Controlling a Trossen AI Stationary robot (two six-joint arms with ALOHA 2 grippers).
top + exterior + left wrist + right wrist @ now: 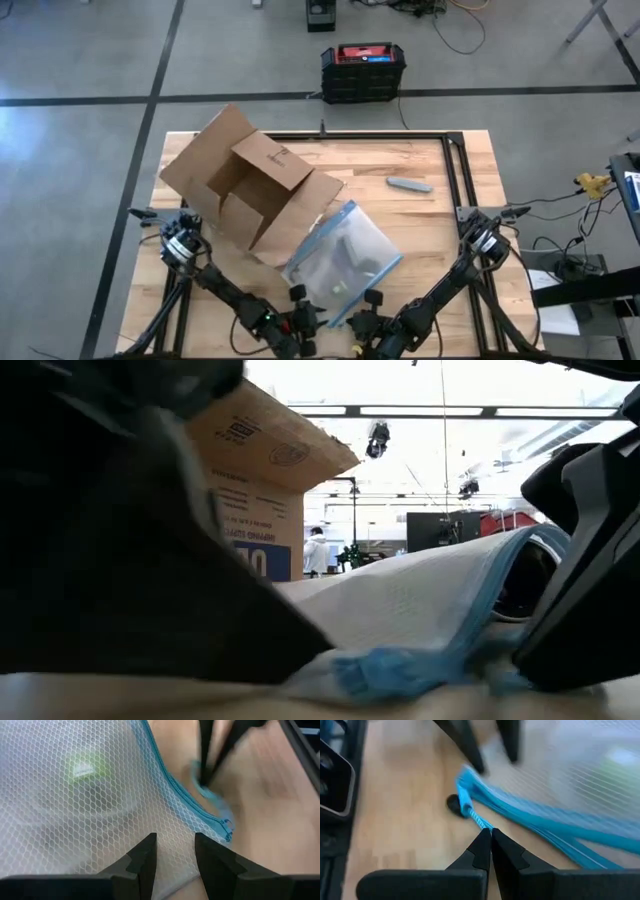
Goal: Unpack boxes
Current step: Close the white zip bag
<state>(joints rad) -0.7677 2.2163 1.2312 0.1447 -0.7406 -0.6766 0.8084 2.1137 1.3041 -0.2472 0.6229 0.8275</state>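
**With the pouch out on the surface, both grippers work its near corner**

While the cardboard box (250,185) stands upright at the back left of the surface (440,250), flaps splayed and its opening facing up, the clear blue-edged zip pouch (345,262) rests just in front of it, touching or nearly touching the box's lower edge. A small grey object (409,184) lies apart toward the back right.

Left gripper (175,851): low at the front edge, fingers narrowly parted over the pouch's mesh face. Whether they pinch the mesh or only rest on it, cannot tell.

Right gripper (490,839): beside it at the pouch's corner, fingers pressed together right at the blue zipper edge (475,817). They appear to nip the zipper tape or pull, but the contact is too fine to confirm.

Judgement on the step: this looks like opening or dragging the pouch by its zipper end.
- Hold the mesh body down with the left so the pouch does not slide.
- Pull along the zipper line, not across it.
- Keep the pull low and slow; a thin tape slips easily from closed fingertips.
- Watch the two grippers' clearance; they sit very near each other.
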